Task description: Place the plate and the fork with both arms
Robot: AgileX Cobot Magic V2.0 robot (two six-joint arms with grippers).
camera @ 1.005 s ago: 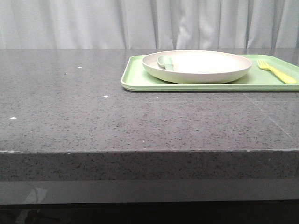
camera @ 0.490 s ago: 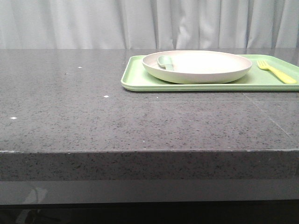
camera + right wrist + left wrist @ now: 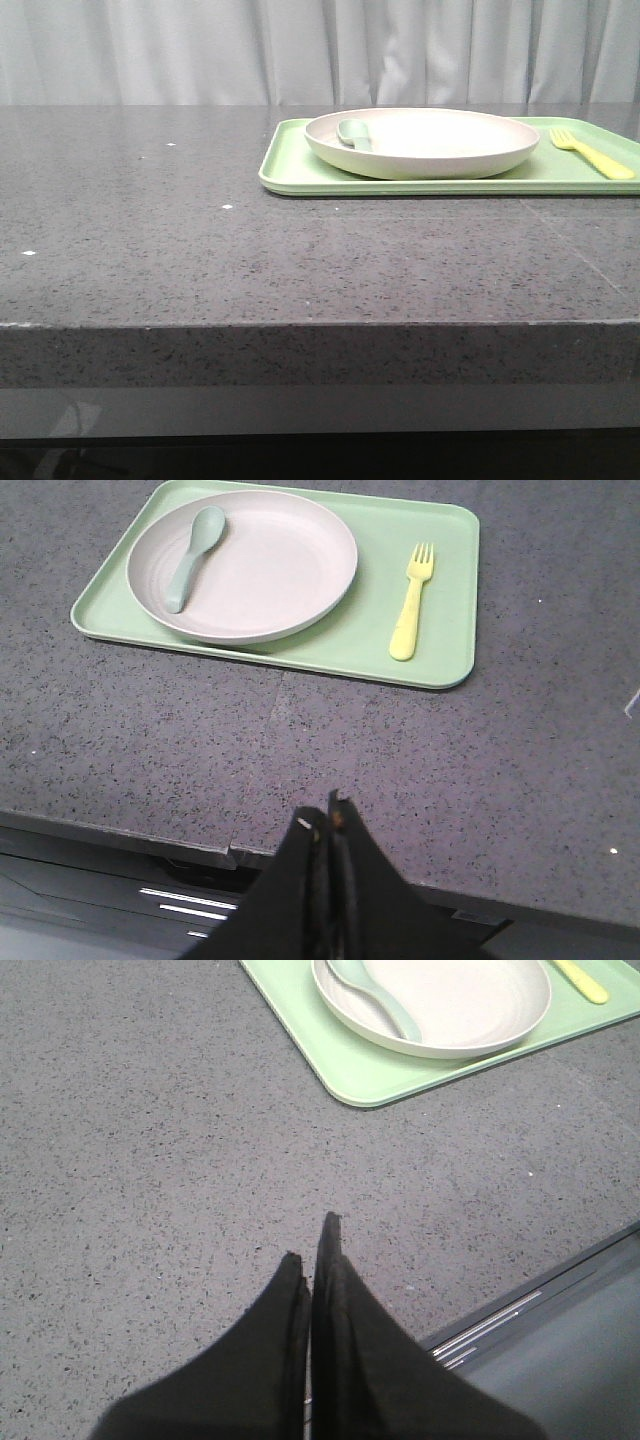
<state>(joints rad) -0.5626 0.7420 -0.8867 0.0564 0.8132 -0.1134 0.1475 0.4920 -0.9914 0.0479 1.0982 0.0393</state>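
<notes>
The cream-white plate (image 3: pixel 422 142) (image 3: pixel 440 1005) (image 3: pixel 243 564) rests on the left part of a light-green tray (image 3: pixel 300 172) (image 3: pixel 440 540) at the table's far right. To the plate's right, the pale-yellow fork (image 3: pixel 592 153) (image 3: pixel 411 615) (image 3: pixel 580 978) lies flat on the tray. My left gripper (image 3: pixel 312 1250) is shut and empty over bare table, well short of the tray. Near the table's front edge my right gripper (image 3: pixel 325 818) hangs shut and empty. Neither arm shows in the front view.
A grey-green spoon (image 3: pixel 192 552) (image 3: pixel 375 995) (image 3: pixel 354 133) lies inside the plate on its left side. The dark speckled tabletop (image 3: pixel 200 230) stretches left of the tray. A grey curtain (image 3: pixel 320 50) hangs behind the table.
</notes>
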